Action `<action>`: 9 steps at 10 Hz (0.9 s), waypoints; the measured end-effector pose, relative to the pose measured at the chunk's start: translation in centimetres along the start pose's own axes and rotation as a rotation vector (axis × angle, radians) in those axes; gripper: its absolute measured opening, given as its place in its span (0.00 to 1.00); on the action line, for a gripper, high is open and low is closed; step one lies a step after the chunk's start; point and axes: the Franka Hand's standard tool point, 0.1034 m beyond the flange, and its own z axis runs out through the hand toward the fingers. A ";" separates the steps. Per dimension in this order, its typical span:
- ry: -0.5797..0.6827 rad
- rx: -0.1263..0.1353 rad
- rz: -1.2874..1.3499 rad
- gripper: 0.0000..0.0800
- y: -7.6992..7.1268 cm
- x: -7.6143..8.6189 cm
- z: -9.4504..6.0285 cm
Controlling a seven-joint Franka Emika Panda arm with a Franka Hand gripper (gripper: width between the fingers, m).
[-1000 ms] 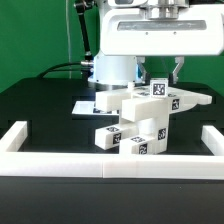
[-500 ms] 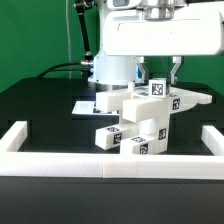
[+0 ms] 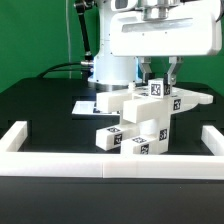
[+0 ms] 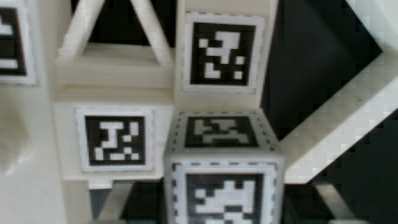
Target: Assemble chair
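Here, my gripper (image 3: pixel 161 75), pinched narrow on a square nut (image 3: pixel 158 90) atop the chair (image 3: pixel 135 112), likely must next seat it squarely.

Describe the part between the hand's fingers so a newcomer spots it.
Find the white chair cluster mid-table, inside the low border wall. Under the hand, its topmost piece is a short upright square nut: beside a small white peg it stands above the flat panel.

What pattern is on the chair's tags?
Black-and-white square codes; the tags show best in the wrist view.
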 end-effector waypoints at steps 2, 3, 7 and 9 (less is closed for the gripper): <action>0.000 0.000 0.059 0.36 0.0 0.0 0.0; 0.000 0.000 0.098 0.36 0.0 0.0 0.0; -0.015 0.018 0.413 0.36 0.1 0.1 0.0; -0.018 0.034 0.605 0.36 0.0 0.3 0.0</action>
